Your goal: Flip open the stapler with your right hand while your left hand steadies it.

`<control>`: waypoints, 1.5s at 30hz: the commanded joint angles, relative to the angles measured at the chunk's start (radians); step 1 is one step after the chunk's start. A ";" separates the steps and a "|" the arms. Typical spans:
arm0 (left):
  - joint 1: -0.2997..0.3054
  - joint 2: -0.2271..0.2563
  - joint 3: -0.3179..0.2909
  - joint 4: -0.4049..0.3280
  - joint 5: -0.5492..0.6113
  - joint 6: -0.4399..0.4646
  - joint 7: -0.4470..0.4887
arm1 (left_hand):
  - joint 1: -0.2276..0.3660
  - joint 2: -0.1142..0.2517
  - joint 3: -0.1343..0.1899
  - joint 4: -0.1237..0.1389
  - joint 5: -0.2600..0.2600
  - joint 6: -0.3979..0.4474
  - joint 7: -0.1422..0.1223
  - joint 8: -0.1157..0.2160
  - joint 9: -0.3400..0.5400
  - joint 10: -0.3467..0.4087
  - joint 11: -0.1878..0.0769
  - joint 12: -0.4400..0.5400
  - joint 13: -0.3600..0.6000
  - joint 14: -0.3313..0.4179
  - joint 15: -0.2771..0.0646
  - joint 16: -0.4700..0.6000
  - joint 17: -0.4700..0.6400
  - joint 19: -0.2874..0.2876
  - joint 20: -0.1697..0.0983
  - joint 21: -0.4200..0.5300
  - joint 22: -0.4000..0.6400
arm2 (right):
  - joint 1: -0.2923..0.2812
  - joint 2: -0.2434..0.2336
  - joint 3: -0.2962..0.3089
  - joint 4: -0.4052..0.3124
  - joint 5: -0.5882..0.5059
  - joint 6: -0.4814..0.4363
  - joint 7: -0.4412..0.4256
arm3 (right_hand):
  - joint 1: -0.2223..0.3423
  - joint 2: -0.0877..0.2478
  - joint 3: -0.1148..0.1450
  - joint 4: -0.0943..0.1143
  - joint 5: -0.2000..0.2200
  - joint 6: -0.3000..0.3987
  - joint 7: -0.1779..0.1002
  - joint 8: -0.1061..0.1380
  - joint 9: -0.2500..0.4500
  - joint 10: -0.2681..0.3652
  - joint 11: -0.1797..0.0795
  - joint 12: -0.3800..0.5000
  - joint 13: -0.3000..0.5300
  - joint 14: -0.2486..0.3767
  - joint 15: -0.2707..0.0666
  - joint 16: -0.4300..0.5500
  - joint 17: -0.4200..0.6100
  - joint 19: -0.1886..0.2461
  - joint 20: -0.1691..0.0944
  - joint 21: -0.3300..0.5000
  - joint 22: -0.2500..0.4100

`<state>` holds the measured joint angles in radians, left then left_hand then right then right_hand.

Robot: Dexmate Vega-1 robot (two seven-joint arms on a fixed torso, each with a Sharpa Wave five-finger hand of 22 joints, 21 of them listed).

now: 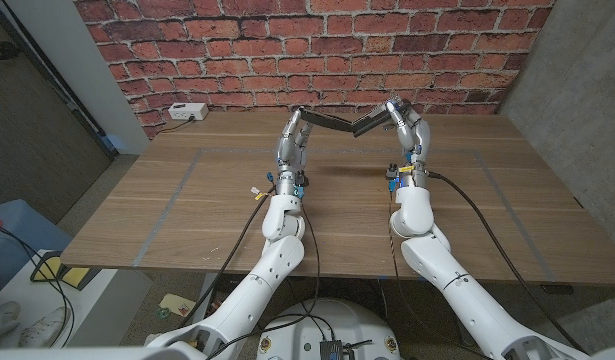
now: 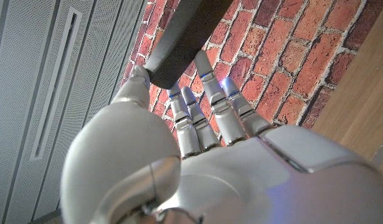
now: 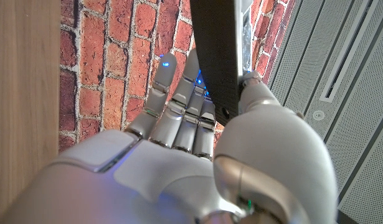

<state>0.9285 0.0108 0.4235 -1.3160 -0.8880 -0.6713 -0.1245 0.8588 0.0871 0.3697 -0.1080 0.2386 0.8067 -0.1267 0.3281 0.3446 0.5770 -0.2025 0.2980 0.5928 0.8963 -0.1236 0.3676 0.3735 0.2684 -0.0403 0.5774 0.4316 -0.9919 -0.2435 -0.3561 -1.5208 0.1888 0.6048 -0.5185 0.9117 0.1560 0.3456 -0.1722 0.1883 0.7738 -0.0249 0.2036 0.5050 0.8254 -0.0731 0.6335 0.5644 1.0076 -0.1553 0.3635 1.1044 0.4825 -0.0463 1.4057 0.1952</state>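
Left hand (image 1: 292, 130), upper middle of the head view just left of centre, raised above the wooden table (image 1: 187, 200) in front of the brick wall (image 1: 307, 50); fingers closed on the left end of the stapler (image 1: 337, 123). Left wrist view: the hand (image 2: 197, 155) grips a dark grey bar of the stapler (image 2: 185, 37) between thumb and fingers, bar running toward the frame's top. Right hand (image 1: 405, 122), upper middle of the head view just right of centre, closed on the stapler's other end. Right wrist view: the hand (image 3: 203, 143) has thumb and fingers pressed on a dark bar of the stapler (image 3: 217, 56), a lighter metal strip along the bar's edge. Stapler is held in the air between both hands, its two arms spread wide in a shallow V, hinge low at centre. White power strip (image 1: 186, 112) at the table's far left edge by the wall.
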 commanded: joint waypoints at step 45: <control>-0.013 -0.057 -0.021 0.029 -0.082 0.019 -0.058 | 0.066 0.077 0.094 0.064 -0.002 0.026 -0.044 0.020 0.072 0.042 -0.007 -0.018 0.002 0.009 -0.113 -0.099 -0.071 -0.037 0.004 0.000 -0.065 | 0.027 0.085 0.019 0.066 0.130 0.063 0.047 | -0.007 0.007 0.195 0.098 0.004 0.050 -0.046 0.002 0.000 0.091 -0.081 0.001 0.005 0.014 -0.071 0.002 0.016 -0.002 -0.149 0.024 -0.001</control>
<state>0.9232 -0.0403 0.4103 -1.3006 -0.9694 -0.6563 -0.1774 0.9213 0.1737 0.4565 -0.0415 0.2318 0.8253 -0.1630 0.3473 0.4154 0.6178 -0.2111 0.2821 0.5932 0.8912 -0.1179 0.2717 0.3015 0.2335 -0.0410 0.5775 0.3670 -0.9805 -0.1676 -0.3346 -1.4790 0.3146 0.6593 -0.4798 0.9035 0.1515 0.3456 -0.1722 0.1982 0.7741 -0.0247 0.1973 0.5053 0.8255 -0.0731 0.6334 0.5637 1.0078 -0.1554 0.3599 1.1185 0.4824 -0.0463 1.4211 0.1903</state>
